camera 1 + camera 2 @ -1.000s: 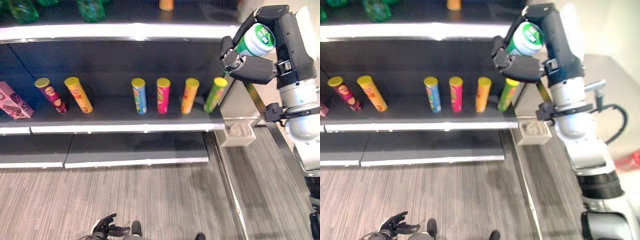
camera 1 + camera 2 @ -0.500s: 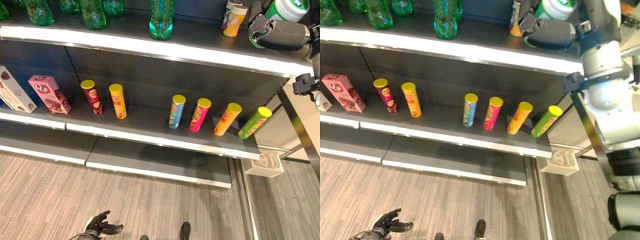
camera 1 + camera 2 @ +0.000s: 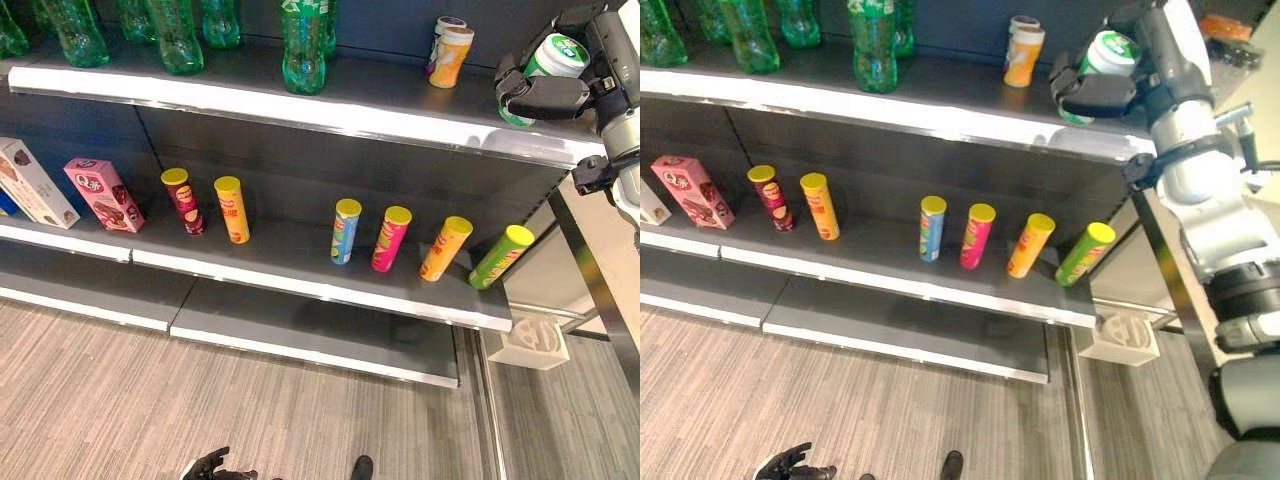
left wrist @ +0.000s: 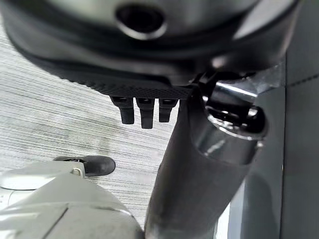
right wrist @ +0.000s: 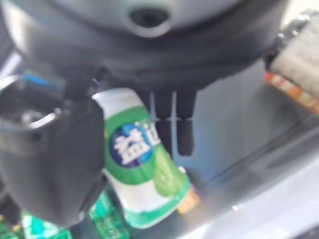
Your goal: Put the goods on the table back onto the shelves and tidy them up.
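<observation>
— In the right hand, what is there?

— A green-and-white canister with a white lid. The thumb and fingers are curled round it, and it sits at the right end of the top shelf, its base low over the shelf front. I cannot tell whether it touches the board.

— What has changed?

— A second ago the hand held it out past the shelf's right end, level with the shelf edge. Now it is over the top shelf itself. So I judge the carry is nearly done, with setting it down and letting go still to come.

— And beyond the hand?

— Just to its left on the same shelf stand two small cups, close together. Further left are green bottles; about eight show, some cut off by the edge.

— Below it?

— On the middle shelf stand six crisp tubes with yellow lids: two far to the left, four under the hand's side. Beyond them are boxes, a pink box and a pale one, with a blue corner beside.

— The left hand?

— Low by the floor, fingers relaxed and spread, empty.
</observation>
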Available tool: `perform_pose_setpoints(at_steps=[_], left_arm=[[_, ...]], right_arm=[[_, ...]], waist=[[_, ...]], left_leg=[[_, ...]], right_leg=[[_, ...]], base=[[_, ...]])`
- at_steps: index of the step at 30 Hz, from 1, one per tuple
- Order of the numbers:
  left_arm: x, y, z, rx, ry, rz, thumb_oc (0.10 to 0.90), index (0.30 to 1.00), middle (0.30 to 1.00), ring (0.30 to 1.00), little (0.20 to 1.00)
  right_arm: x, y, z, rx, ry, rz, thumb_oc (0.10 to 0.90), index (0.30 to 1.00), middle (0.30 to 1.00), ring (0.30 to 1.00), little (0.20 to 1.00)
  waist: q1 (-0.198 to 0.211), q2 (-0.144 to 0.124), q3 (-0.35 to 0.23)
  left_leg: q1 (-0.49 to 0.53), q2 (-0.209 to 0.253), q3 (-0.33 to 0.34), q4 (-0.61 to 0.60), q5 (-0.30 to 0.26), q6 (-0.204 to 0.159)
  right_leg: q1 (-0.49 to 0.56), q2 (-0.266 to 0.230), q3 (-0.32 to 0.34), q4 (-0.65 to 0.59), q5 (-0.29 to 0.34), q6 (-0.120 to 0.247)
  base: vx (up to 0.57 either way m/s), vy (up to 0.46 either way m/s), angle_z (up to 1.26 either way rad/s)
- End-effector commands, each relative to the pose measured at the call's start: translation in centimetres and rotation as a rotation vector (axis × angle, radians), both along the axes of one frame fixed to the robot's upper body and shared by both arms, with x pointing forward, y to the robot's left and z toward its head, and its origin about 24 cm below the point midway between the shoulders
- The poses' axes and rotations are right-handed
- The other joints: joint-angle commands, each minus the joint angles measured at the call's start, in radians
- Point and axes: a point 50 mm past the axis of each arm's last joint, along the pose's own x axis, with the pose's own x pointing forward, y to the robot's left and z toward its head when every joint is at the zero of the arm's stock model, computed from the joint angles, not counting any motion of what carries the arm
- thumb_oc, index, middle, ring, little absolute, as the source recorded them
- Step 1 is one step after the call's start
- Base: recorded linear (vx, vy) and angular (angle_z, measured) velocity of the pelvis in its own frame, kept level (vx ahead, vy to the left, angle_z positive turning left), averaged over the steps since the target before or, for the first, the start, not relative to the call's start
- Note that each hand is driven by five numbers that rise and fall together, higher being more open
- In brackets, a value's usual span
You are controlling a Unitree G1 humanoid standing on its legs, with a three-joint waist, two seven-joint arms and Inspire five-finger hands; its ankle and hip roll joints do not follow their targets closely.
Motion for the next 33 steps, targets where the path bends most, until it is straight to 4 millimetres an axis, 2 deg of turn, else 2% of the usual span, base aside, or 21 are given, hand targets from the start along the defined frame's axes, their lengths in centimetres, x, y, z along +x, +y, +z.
perform_pose_setpoints(at_steps=[1, 6, 9, 16, 26, 33], left_arm=[[0.8, 1.7, 0.6, 0.076, -0.021, -0.040, 0.800, 0.900, 0.900, 0.900, 0.900], [0.2, 2.0, 0.5, 0.080, -0.003, -0.012, 0.800, 0.900, 0.900, 0.900, 0.900], [-0.1, 2.2, 0.5, 0.086, 0.006, 0.005, 0.800, 0.900, 0.900, 0.900, 0.900], [0.2, 2.6, 0.6, 0.094, 0.000, 0.007, 0.800, 0.900, 0.900, 0.900, 0.900], [0.8, 2.9, 1.0, 0.097, -0.027, 0.011, 0.800, 0.900, 0.900, 0.900, 0.900], [1.2, 3.3, 1.3, 0.106, -0.046, 0.007, 0.800, 0.900, 0.900, 0.900, 0.900]], right_arm=[[-1.7, 0.8, 7.6, 0.059, -0.272, 0.031, 0.400, 0.300, 0.300, 0.300, 0.300], [-1.7, -0.2, 8.0, 0.058, -0.274, -0.036, 0.400, 0.300, 0.300, 0.300, 0.300], [-1.8, -1.9, 8.4, 0.093, -0.269, -0.100, 0.400, 0.300, 0.300, 0.300, 0.300], [-1.7, -3.3, 8.6, 0.153, -0.258, -0.154, 0.400, 0.300, 0.300, 0.300, 0.300], [-1.5, -3.8, 8.9, 0.135, -0.208, -0.177, 0.400, 0.300, 0.300, 0.300, 0.300], [-1.6, -4.1, 9.2, 0.128, -0.195, -0.187, 0.400, 0.300, 0.300, 0.300, 0.300]], waist=[[0.033, -0.049, -0.036], [0.052, -0.061, -0.027], [0.065, -0.080, -0.018], [0.079, -0.094, -0.007], [0.080, -0.113, 0.007], [0.080, -0.135, 0.025]], left_leg=[[-0.077, 0.052, 0.010, -0.013, 0.022, -0.063], [-0.099, 0.055, -0.007, -0.013, 0.031, -0.068], [-0.122, 0.055, -0.024, -0.013, 0.037, -0.072], [-0.148, 0.054, -0.043, -0.013, 0.042, -0.075], [-0.166, 0.048, -0.053, -0.013, 0.044, -0.074], [-0.173, 0.050, -0.052, -0.013, 0.044, -0.074]], right_leg=[[0.142, -0.099, -0.046, 0.013, -0.123, 0.129], [0.136, -0.098, -0.067, 0.013, -0.123, 0.130], [0.127, -0.099, -0.088, 0.013, -0.121, 0.131], [0.114, -0.100, -0.107, 0.013, -0.120, 0.133], [0.104, -0.103, -0.113, 0.013, -0.119, 0.135], [0.091, -0.101, -0.106, 0.013, -0.117, 0.135]], base=[[0.00, -0.018, 0.21], [0.00, -0.014, 0.13], [-0.01, -0.033, 0.15], [0.00, -0.008, 0.12], [0.00, 0.000, 0.05], [0.00, 0.000, 0.00]])
